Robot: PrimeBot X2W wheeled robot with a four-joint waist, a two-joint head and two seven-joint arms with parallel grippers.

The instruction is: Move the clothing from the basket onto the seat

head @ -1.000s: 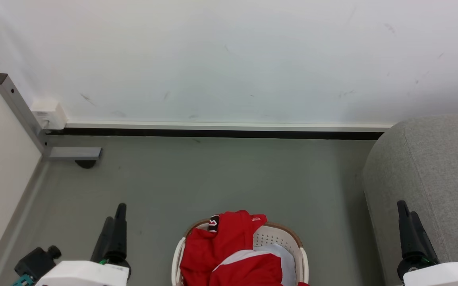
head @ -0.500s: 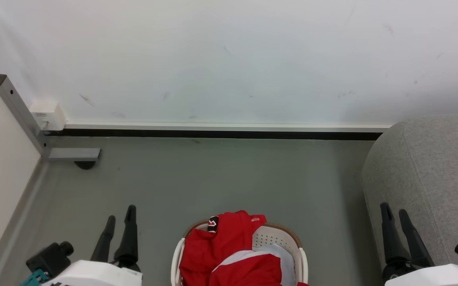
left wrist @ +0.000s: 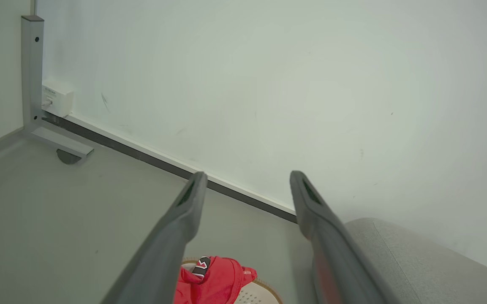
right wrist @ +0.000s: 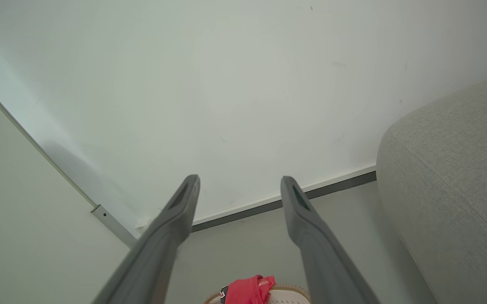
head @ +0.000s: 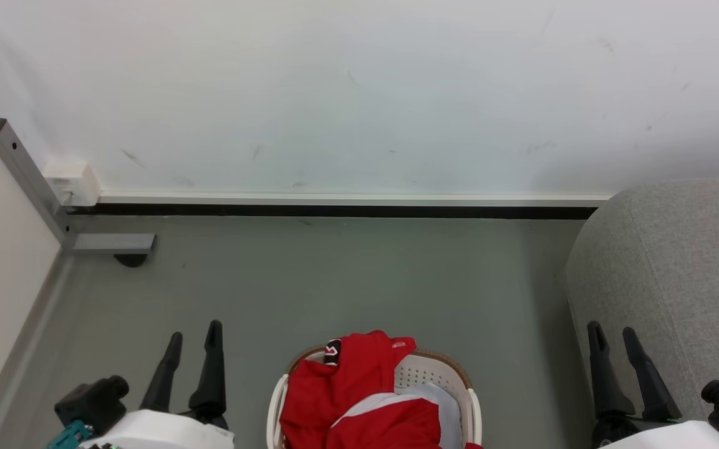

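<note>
Head view: soft red-and-white clothing (head: 347, 386) sits heaped in the oval white plastic basket (head: 428, 374), with the grey fabric seat (head: 677, 262) off right. Left wrist: your left pincer (left wrist: 248, 175) is spread wide, holding nothing. Right wrist: right pincer (right wrist: 239, 178) likewise. Pinch the top fold.

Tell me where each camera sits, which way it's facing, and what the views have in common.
Head view: on the head, facing forward and down at the floor, wall, the basket of clothing and the seat; the open left gripper and right gripper show at the bottom.
Left wrist view: on the left wrist, looking along its own fingers toward the wall.
Right wrist view: on the right wrist, likewise along its fingers.
All three share the basket, clothing and seat.
</note>
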